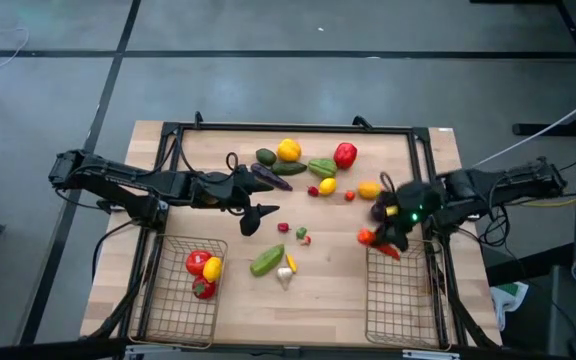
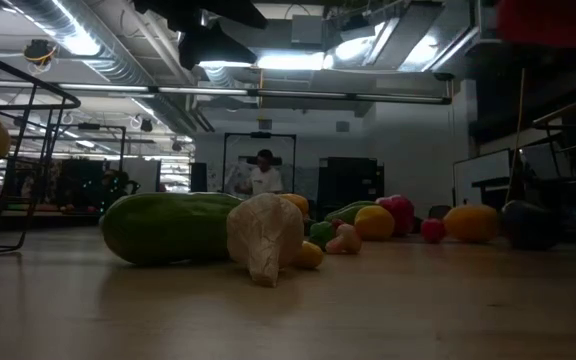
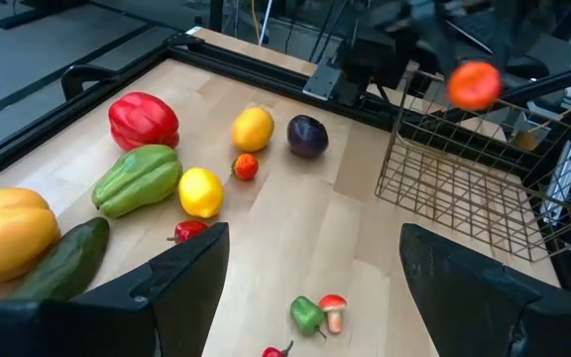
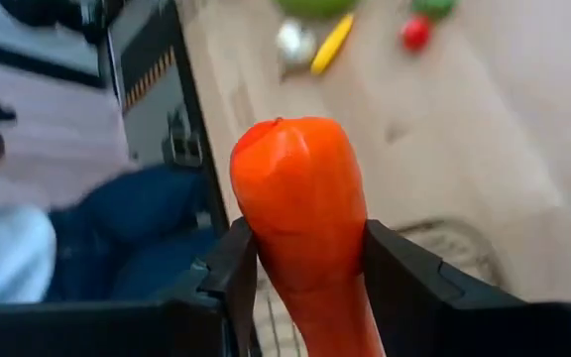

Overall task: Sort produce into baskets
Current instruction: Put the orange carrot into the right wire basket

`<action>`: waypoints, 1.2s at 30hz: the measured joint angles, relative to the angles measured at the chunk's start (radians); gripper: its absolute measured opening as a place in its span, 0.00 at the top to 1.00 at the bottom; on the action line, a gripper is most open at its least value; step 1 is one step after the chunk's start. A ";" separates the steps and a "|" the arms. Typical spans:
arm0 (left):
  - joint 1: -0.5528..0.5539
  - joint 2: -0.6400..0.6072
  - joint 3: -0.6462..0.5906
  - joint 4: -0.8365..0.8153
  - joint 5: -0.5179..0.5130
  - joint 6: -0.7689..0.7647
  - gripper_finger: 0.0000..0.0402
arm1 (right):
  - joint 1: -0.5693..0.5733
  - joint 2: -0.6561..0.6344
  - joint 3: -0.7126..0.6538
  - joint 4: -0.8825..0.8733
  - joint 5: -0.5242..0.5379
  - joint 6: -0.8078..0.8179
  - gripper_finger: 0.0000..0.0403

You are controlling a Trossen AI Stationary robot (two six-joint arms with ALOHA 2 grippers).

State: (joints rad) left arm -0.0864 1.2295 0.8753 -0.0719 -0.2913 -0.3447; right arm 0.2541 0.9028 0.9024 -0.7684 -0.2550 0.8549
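We are gripping an orange carrot [image 4: 305, 223] in the right gripper [image 1: 383, 236], long axis hanging downward, poised over the far rim of the right basket [image 1: 402, 300]. Left gripper [image 1: 253, 221] is waiting open mid-table.

The overhead view is evenly lit, and the arms cast soft shadows on the pale table [image 1: 328, 290]. At table height the room is dim, with ceiling strip lights [image 2: 298, 60] glaring at upper centre. The nearby cucumber [image 2: 168, 228] looks dark. The right wrist view is blurred around a sharp orange carrot [image 4: 300, 213].
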 joint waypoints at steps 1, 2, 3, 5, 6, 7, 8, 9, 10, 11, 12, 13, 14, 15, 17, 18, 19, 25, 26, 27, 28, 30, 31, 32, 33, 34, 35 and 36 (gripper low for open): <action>0.000 0.000 0.000 -0.001 0.000 0.000 0.27 | 0.037 0.006 0.000 -0.002 0.011 0.008 0.62; 0.000 0.000 0.000 -0.002 0.000 0.000 0.27 | 0.075 0.012 0.000 -0.012 0.025 0.011 0.62; 0.000 0.000 0.000 -0.003 0.000 0.000 0.27 | 0.110 0.020 0.000 -0.032 0.040 0.013 0.62; 0.000 0.000 0.000 -0.005 0.000 0.000 0.27 | 0.177 0.042 0.000 -0.075 0.064 0.014 0.62; 0.000 0.000 0.000 -0.007 0.000 0.000 0.27 | 0.204 0.054 0.000 -0.098 0.072 0.014 0.62; 0.000 0.000 0.000 -0.007 0.000 0.000 0.27 | 0.229 0.067 0.000 -0.126 0.078 0.014 0.62; 0.000 0.000 0.000 -0.007 0.000 0.000 0.27 | 0.252 0.082 0.000 -0.154 0.080 0.014 0.62; 0.000 0.000 0.000 -0.007 0.000 0.000 0.27 | 0.271 0.097 0.000 -0.177 0.080 0.014 0.62; 0.000 0.000 0.000 -0.007 0.000 0.000 0.27 | 0.289 0.112 0.000 -0.201 0.080 0.014 0.62; 0.000 0.000 0.000 -0.007 0.000 0.000 0.27 | 0.305 0.129 0.000 -0.225 0.080 0.014 0.62; 0.000 0.000 0.000 -0.007 0.000 0.000 0.27 | 0.317 0.145 0.000 -0.243 0.080 0.014 0.62; 0.000 0.000 0.000 -0.008 0.000 0.000 0.27 | 0.326 0.161 0.000 -0.253 0.080 0.013 0.62; 0.000 0.000 0.000 -0.009 0.000 0.000 0.27 | 0.333 0.176 0.000 -0.259 0.079 0.012 0.62; 0.000 0.000 0.000 -0.011 0.000 0.000 0.27 | 0.339 0.191 0.000 -0.268 0.079 0.005 0.62; 0.000 0.000 0.000 -0.023 0.000 -0.001 0.27 | 0.344 0.217 0.000 -0.275 0.080 0.002 0.62; 0.000 0.000 0.000 -0.027 0.000 -0.005 0.27 | 0.342 0.231 0.000 -0.279 0.080 0.001 0.62; 0.000 0.000 0.000 -0.028 0.000 -0.012 0.27 | 0.342 0.243 0.000 -0.284 0.080 0.001 0.62; 0.000 0.000 0.000 -0.042 0.000 -0.034 0.27 | 0.342 0.301 0.000 -0.283 0.080 0.001 0.62; 0.000 0.000 0.000 -0.047 0.000 -0.035 0.27 | 0.342 0.311 0.000 -0.284 0.080 0.001 0.62; 0.000 0.000 0.000 -0.053 0.000 -0.040 0.27 | 0.342 0.320 0.000 -0.285 0.080 0.001 0.62; 0.000 0.000 0.000 -0.056 0.000 -0.044 0.27 | 0.342 0.330 0.000 -0.284 0.080 0.001 0.62; 0.000 0.000 0.000 -0.055 0.000 -0.047 0.27 | 0.342 0.347 0.000 -0.284 0.080 0.001 0.62; 0.000 0.000 0.000 -0.054 0.000 -0.047 0.27 | 0.342 0.354 0.000 -0.284 0.080 0.001 0.61; 0.000 0.000 0.000 -0.055 0.000 -0.048 0.27 | 0.342 0.362 0.000 -0.284 0.080 0.001 0.60; 0.000 0.000 0.000 -0.055 0.000 -0.048 0.27 | 0.342 0.369 0.000 -0.284 0.080 0.002 0.59; 0.000 0.000 0.000 -0.055 0.000 -0.048 0.27 | 0.342 0.376 0.000 -0.284 0.080 0.002 0.57; 0.000 0.000 0.000 -0.054 0.000 -0.049 0.27 | 0.342 0.382 0.000 -0.285 0.080 0.002 0.54; 0.000 0.000 0.000 -0.054 0.000 -0.049 0.27 | 0.342 0.388 0.000 -0.286 0.080 0.002 0.51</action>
State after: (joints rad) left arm -0.0864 1.2293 0.8753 -0.1260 -0.2916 -0.3935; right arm 0.5961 1.2905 0.9024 -1.0546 -0.1753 0.8566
